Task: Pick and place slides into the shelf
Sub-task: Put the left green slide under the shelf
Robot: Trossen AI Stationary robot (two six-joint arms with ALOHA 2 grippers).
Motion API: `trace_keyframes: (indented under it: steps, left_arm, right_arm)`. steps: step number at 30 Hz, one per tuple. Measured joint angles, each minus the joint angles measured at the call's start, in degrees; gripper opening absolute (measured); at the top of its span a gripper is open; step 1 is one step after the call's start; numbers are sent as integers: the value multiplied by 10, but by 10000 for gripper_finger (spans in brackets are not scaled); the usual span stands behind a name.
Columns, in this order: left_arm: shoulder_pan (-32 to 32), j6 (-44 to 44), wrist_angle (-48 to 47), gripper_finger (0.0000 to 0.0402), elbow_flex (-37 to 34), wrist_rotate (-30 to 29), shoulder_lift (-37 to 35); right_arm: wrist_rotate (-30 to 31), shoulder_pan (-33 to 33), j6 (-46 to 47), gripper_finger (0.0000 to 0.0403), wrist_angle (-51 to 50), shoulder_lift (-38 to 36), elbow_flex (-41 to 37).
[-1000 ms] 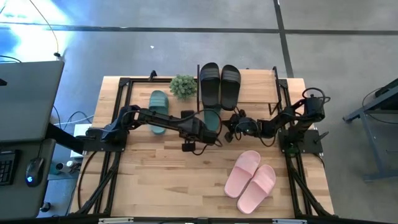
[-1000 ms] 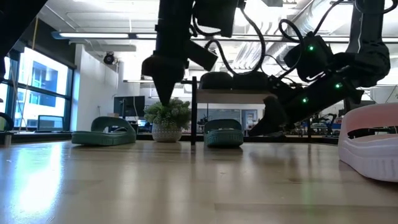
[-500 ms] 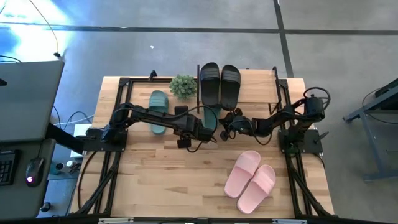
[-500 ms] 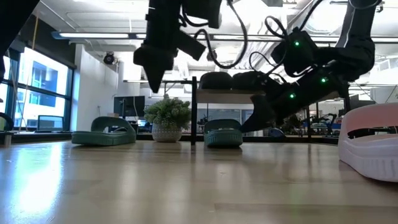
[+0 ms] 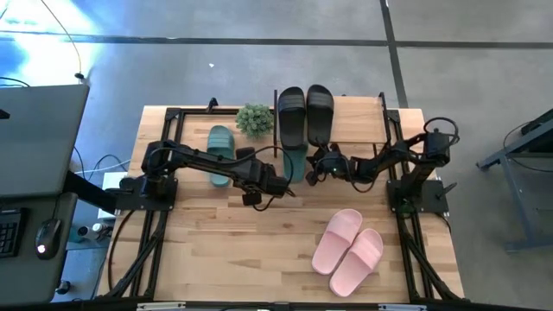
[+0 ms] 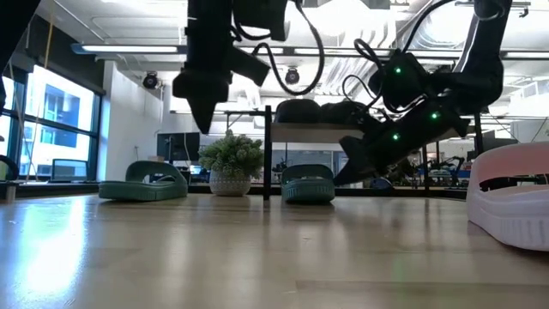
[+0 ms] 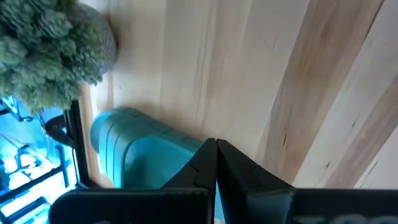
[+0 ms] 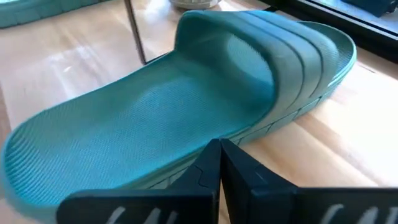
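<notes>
Shelf (image 5: 363, 117) at counter's (image 5: 225, 250) far edge, black pair (image 5: 304, 114) on top; pink pair (image 5: 348, 251) near front, well apart. Teal slide (image 8: 186, 106) lies btwn both arms, long axis front-to-back, toe under shelf. Right end effector (image 8: 219, 163) nearer, fingers pinched shut, empty, just beside its edge; left end effector (image 7: 216, 163) also shut, empty. No readable writing/brands.

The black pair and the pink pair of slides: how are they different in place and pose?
The black pair lies on the shelf; the pink pair lies on the table. The black pair lies straight front-to-back across the shelf; the pink pair is angled. In both, the two slides lie side by side, straps up.
</notes>
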Motion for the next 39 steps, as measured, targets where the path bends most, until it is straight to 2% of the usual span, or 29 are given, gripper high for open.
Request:
trace_keyframes:
  steps: [15, 20, 27, 31, 34, 39]
  left_arm:
    - [0, 1, 21, 0, -9, -3, 0]
    - [0, 2, 24, 0, -9, -8, 0]
    - [0, 8, 32, 0, -9, -19, 0]
    - [0, 31, 55, 0, -9, -18, 0]
    - [0, 37, 63, 0, -9, -16, 0]
    - [0, 46, 77, 0, -9, -16, 0]
  right_arm:
    - [-14, -14, -24, 0, -37, 0, 28]
    - [14, -14, -21, 0, -68, 0, 28]
    - [52, 34, -18, 0, -78, 0, 28]
    - [56, 67, 29, 0, -122, 0, 27]
    - [60, 84, 40, 0, -108, 0, 27]
    - [23, 80, 51, 0, -71, 8, 27]
